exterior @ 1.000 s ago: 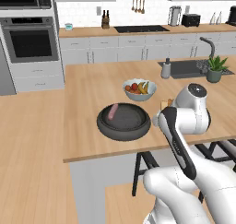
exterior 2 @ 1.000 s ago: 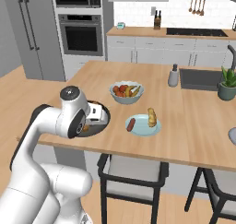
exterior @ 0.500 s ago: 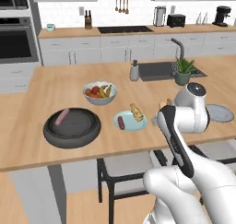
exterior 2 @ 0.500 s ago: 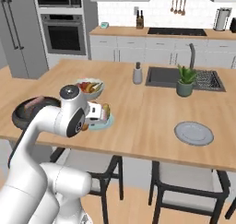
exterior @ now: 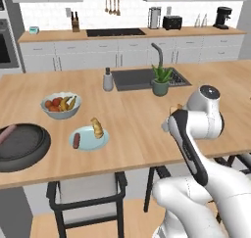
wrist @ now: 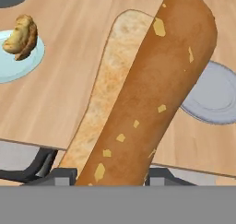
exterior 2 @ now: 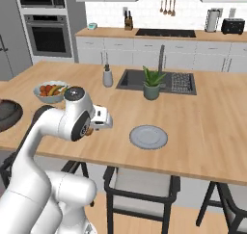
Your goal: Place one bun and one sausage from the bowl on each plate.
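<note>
— Gripper (wrist: 110,181): jaws half-spread, clamped round a long golden-brown bun (wrist: 147,94) filling the hand view's centre.

— Step?

— Carrying it, I judge, toward the empty pale grey-blue plate (exterior 2: 148,136), centre of the right base view.

— The first plate (exterior: 88,137), lower left in the left base view, holds bun and sausage (exterior: 76,140).

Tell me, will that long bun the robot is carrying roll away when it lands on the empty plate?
Probably a little. The bun is long with a rounded back, so it may rock or roll sideways. The empty plate looks nearly flat, so its rim may not stop it. The bun already on the other plate stays put, though, which suggests it will settle.
</note>
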Motion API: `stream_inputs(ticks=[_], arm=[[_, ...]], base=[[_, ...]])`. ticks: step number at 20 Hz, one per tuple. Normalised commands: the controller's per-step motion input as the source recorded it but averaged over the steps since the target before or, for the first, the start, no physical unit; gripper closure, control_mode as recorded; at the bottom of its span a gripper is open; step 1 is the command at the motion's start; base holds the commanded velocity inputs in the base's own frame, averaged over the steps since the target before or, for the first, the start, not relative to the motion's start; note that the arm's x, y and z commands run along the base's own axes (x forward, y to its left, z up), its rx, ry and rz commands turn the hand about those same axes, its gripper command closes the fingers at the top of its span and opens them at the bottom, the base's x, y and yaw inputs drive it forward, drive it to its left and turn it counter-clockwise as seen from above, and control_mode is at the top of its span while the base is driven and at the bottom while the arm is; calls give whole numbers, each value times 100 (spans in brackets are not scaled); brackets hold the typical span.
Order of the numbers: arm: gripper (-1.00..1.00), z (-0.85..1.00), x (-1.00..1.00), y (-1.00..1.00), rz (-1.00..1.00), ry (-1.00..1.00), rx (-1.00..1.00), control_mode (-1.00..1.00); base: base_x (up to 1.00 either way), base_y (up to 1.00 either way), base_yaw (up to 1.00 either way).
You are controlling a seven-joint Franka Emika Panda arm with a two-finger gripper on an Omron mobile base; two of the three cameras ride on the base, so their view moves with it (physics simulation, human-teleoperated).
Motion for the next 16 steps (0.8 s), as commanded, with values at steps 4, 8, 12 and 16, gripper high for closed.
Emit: stream_inputs(ticks=[4,8,12,16], arm=[[100,4,34,-50,-3,10,3,-100],[100,13,100,-100,-4,40,0,-100],[100,-1,100,-80,1,35,0,-100],[100,-53,100,-58,6,26,0,-100]], base=[[18,-50,-2],[0,0,0],[0,0,0],[0,0,0]])
